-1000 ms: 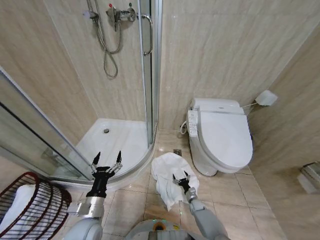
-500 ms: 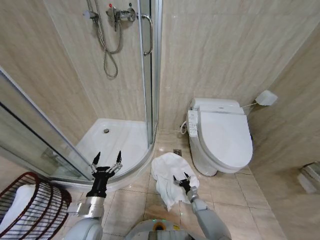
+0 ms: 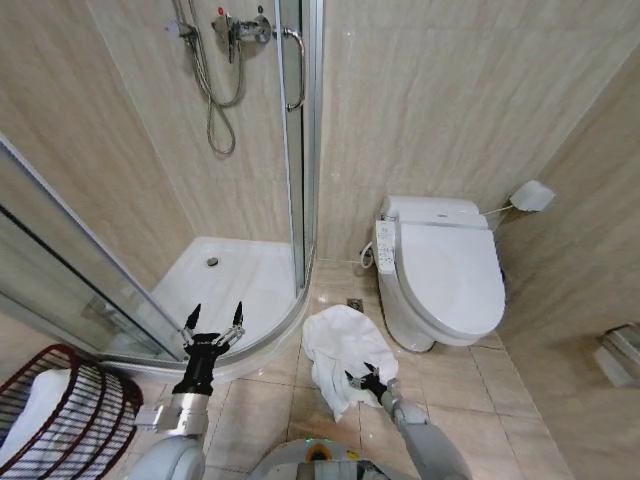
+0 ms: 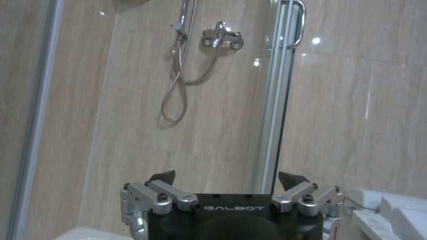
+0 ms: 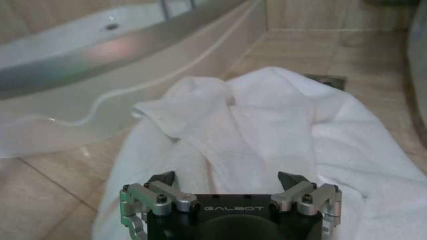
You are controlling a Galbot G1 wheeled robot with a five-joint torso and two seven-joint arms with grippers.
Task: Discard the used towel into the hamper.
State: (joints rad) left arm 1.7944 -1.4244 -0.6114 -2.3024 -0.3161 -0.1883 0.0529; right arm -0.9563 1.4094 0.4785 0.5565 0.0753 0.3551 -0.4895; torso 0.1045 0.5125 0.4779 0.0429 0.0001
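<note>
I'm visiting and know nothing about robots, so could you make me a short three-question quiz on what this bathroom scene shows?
1. True or false: the crumpled white cloth towel lies on the tiled floor between the curved shower tray and the white toilet.
2. Which pincer is down at the towel? A) left B) right
3. Fill in: the round dark reddish-brown open-weave hamper stands on the robot's ____ side.

Key
1. True.
2. B: the right pincer is open over the towel; the left pincer is held open in front of the shower.
3. Left; something white already lies in it.
</note>
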